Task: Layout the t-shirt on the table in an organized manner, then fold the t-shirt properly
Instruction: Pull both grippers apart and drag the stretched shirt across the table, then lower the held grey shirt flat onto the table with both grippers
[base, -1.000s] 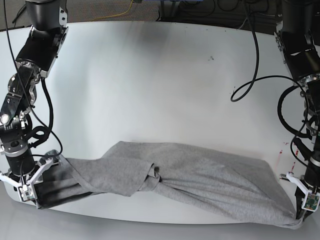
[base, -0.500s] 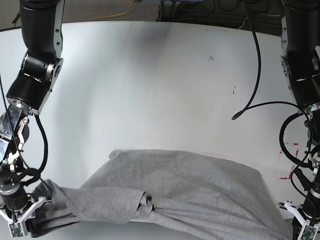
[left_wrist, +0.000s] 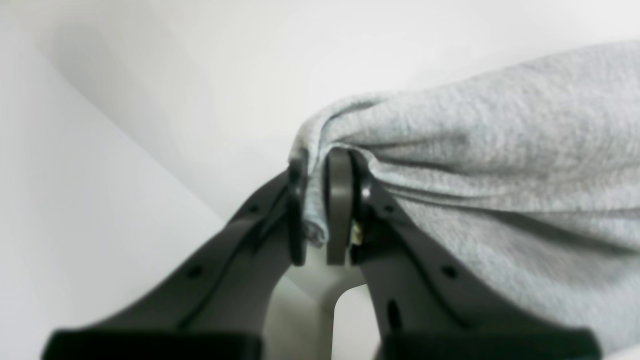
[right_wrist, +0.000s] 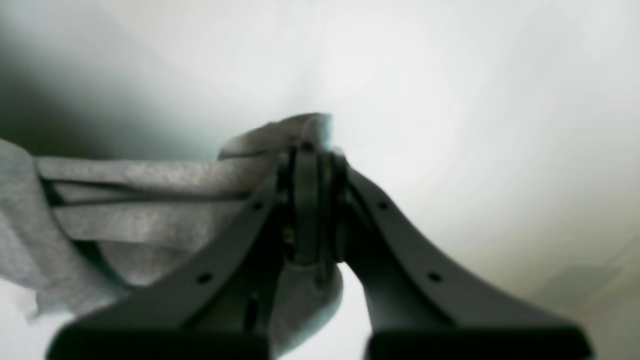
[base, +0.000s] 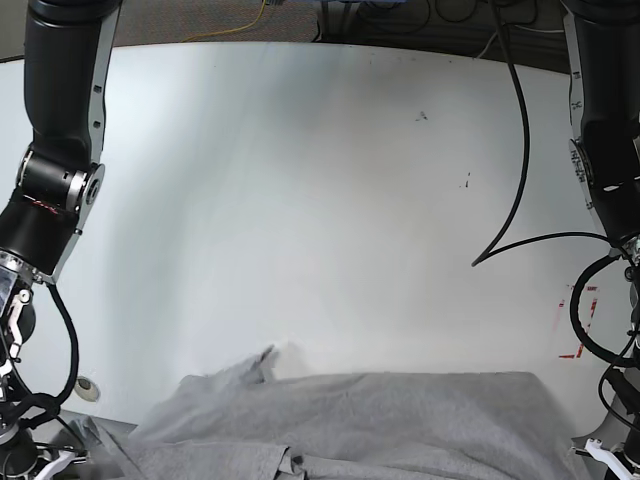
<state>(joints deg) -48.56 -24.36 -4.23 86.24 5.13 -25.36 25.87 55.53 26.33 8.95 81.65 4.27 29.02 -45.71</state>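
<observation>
In the base view I can see a strip of floor (base: 180, 20) past the far edge of my table (base: 300, 200). The floor is dark grey and looks a bit rough, like carpet. A thin yellow cable (base: 262, 14) lies on it and curls up out of the picture. More to the right, black cables (base: 440, 15) lie in a loose bunch. A small blue thing (base: 385, 3) peeks in at the very top; I cannot tell what it is. The light is soft and bright. In my right wrist view, everything far away is a blur, dark at the top left and a bit yellow-brown low on the right.
</observation>
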